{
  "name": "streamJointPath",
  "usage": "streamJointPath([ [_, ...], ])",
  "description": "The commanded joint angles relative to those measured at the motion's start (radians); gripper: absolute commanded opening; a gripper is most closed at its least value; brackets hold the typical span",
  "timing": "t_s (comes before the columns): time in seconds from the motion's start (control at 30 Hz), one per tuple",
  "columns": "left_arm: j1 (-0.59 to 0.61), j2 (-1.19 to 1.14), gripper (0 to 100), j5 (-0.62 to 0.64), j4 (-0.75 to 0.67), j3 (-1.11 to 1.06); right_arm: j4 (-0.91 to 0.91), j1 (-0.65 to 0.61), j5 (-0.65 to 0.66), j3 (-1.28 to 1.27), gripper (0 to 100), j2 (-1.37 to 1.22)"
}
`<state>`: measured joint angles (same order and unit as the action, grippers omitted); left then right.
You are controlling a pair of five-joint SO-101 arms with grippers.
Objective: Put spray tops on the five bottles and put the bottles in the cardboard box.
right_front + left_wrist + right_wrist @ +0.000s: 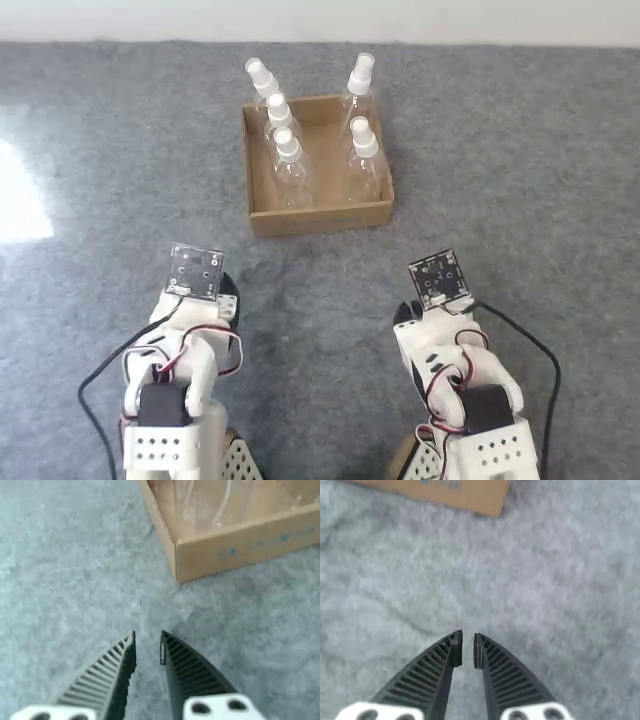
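The cardboard box (320,217) sits at the middle back of the grey carpet. Several clear bottles with white spray tops stand in it: one at the front left (290,165), one at the front right (364,160), one behind on the left (277,112). Two more tops (258,74) (361,70) rise over the rear wall. My left arm (190,330) and right arm (450,340) rest near the front edge, well short of the box. The left gripper (147,634) and right gripper (468,633) hang over bare carpet, fingers close together and holding nothing.
Grey carpet (520,180) covers the whole table. A near corner of the box (240,545) lies ahead of the left gripper. A box corner (470,492) lies ahead of the right gripper. A bright patch of light (20,195) falls at the left edge.
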<state>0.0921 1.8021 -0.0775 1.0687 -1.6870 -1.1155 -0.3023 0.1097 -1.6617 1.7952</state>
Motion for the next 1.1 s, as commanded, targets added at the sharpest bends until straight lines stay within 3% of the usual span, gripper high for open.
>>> streamJointPath([
  [0.0,-0.005,0.020,7,0.018,0.081,0.002,-0.048,0.012,0.002,-0.021,1.3,0.007],
  [0.13,-0.003,0.020,7,0.012,0.187,0.002,-0.096,0.012,0.008,-0.021,1.3,0.007],
  [0.27,0.032,0.018,7,0.014,0.193,0.002,-0.156,0.010,0.011,-0.021,1.3,0.007],
  [0.53,0.374,0.018,7,0.018,0.193,0.002,-0.193,0.012,0.008,-0.021,1.3,0.015],
  [0.6,0.402,0.018,8,0.020,0.193,0.002,-0.193,0.012,0.009,-0.021,1.3,0.015],
  [0.93,0.112,0.018,7,0.018,0.193,0.002,-0.193,0.012,0.011,-0.021,1.3,0.015],
  [1.07,0.060,0.018,7,0.018,0.193,0.002,-0.193,0.012,0.011,-0.021,1.3,0.015],
])
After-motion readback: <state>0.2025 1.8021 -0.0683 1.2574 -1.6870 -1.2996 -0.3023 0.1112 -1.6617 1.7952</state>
